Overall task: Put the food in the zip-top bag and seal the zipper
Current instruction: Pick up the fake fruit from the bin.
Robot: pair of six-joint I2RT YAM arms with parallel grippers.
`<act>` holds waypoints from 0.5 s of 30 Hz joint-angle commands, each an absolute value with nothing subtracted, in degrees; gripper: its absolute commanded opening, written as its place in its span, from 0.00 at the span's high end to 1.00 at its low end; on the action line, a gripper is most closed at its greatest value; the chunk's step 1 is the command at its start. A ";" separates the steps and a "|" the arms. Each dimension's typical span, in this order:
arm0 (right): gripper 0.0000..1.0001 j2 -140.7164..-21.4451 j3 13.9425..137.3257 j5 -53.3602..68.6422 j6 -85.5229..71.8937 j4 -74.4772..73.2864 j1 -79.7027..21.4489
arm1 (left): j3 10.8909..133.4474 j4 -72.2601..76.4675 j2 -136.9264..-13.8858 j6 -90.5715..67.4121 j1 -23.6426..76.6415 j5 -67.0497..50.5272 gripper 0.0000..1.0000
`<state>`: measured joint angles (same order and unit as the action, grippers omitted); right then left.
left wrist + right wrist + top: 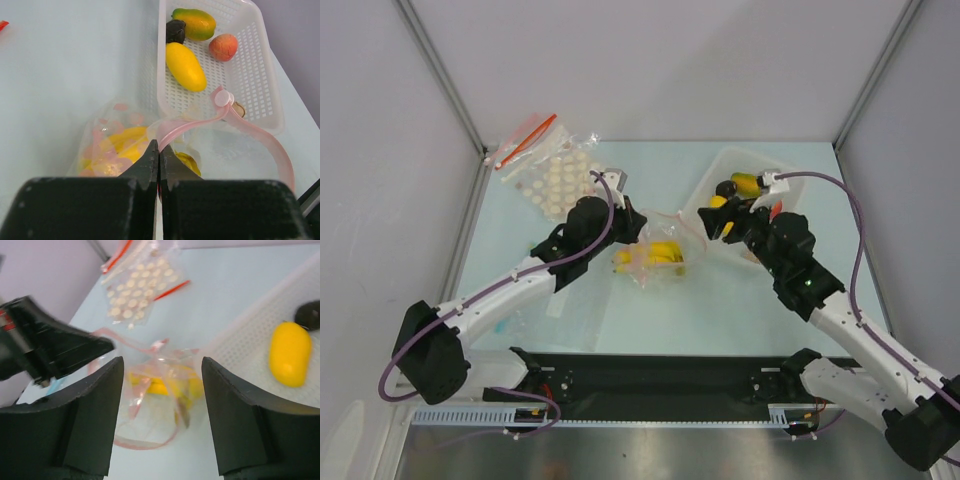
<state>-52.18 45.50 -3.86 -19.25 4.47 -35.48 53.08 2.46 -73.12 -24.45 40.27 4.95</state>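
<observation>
- Left gripper (159,150): fingers pressed together, clamped on the zipper (190,120). We note it lifts the strip so the mouth stands as an open loop.
- Right gripper (161,370): jaws apart, nothing between them. It hangs near the basket (260,85), facing the mouth of the bag (112,122).
- The basket sits just beside the bag, beyond its mouth in the left wrist view.
- The bag lies on the table between the two arms, unsealed.
- Banana (122,145): inside the bag, and the only food we can make out there.
- Yellow fruit (186,66), mango (195,23) and peach (223,46): loose in the basket.
- Dark piece (176,31): in the basket, touching the mango and the yellow fruit.
- Beige piece (239,109): at the basket's near wall, partly hidden behind the zipper.
- Step in hand, as we judge it: loading. One item is in, five are not yet moved, and sealing is some way off.
- Next move, as we judge it: the right gripper turns to the basket and takes one fruit. The yellow fruit lies nearest the bag. It then carries the fruit through the loop without snagging the strip, while the left grip holds the mouth wide.
</observation>
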 commanded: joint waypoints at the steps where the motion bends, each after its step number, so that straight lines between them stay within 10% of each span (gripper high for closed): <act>1: 0.32 -53.43 44.38 -5.89 -22.58 0.89 -29.02 | 52.91 4.83 -71.54 -24.52 40.43 5.98 1.00; 15: 0.13 -81.64 56.25 -2.38 -18.20 -2.40 -15.82 | 51.86 4.48 -67.41 -24.00 41.04 6.42 1.00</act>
<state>-79.57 52.05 -3.53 -23.53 -4.60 -15.68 52.23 2.44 -70.08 -24.40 40.64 5.82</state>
